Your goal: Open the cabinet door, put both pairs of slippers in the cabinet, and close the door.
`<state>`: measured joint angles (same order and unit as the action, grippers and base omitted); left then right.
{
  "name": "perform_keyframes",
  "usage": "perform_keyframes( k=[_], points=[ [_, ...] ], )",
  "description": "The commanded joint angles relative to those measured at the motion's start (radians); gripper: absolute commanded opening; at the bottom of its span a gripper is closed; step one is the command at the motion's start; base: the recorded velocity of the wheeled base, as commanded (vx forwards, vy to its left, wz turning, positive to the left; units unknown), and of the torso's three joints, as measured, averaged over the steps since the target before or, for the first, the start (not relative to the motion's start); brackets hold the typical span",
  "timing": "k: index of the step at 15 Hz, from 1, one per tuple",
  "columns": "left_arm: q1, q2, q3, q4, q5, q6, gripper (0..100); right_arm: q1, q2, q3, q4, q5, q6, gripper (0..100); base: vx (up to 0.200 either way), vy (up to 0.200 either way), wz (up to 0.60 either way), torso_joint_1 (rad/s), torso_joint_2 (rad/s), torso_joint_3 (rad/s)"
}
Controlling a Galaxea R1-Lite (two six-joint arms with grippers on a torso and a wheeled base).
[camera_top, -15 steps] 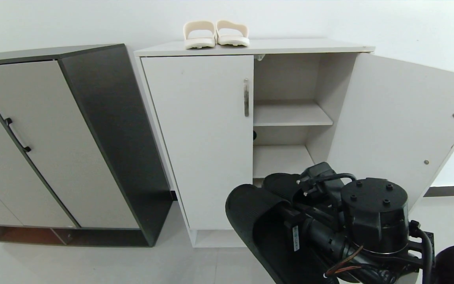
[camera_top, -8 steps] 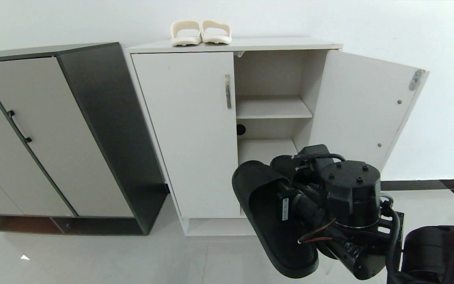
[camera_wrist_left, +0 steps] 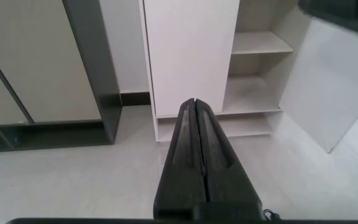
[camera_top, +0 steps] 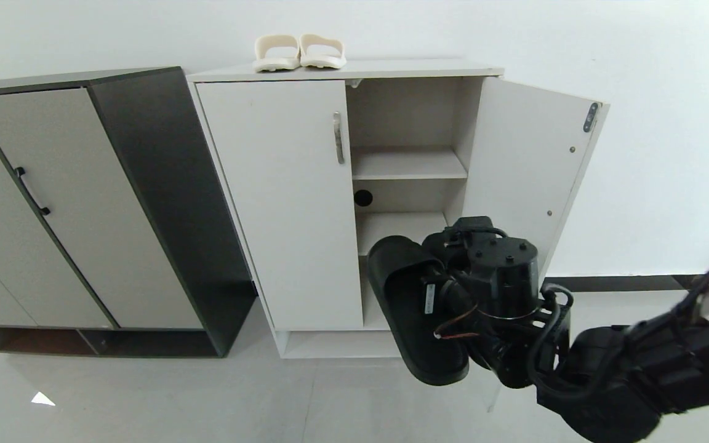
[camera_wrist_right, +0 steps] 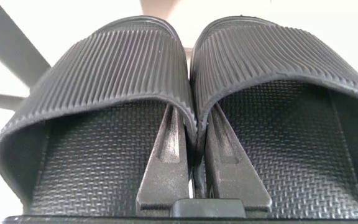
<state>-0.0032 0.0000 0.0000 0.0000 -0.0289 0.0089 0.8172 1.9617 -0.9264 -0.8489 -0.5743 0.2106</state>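
Our right pincer is clamped on the inner straps of the black slippers. It's holding the pair side by side in front of the white cabinet, low by its open door. The cream slippers sit on the cabinet top. Our left pincer is pressed together above the floor.

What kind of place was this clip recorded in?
Likely a home entryway, or a mock-up of one: a white shoe cabinet with one door open against a bare wall, cream slippers on top, black slippers held before it, a grey-and-black cabinet alongside, pale tiled floor.
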Motion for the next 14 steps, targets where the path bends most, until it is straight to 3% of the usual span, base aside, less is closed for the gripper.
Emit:
perform_keyframes(
  k=[1,7,14],
  points=[
    [0.0,0.003,0.0,0.0,0.0,0.0,0,-0.063,0.123,-0.08,-0.027,-0.003,-0.004,0,0.0,0.0,0.0,0.0,0.0,0.0],
    [0.0,0.003,0.0,0.0,0.0,0.0,0,-0.188,0.198,-0.178,-0.029,0.008,-0.037,0,0.0,0.0,0.0,0.0,0.0,0.0],
    [0.0,0.003,0.0,0.0,0.0,0.0,0,-0.234,0.217,-0.19,-0.029,0.011,-0.039,0,0.0,0.0,0.0,0.0,0.0,0.0]
  ],
)
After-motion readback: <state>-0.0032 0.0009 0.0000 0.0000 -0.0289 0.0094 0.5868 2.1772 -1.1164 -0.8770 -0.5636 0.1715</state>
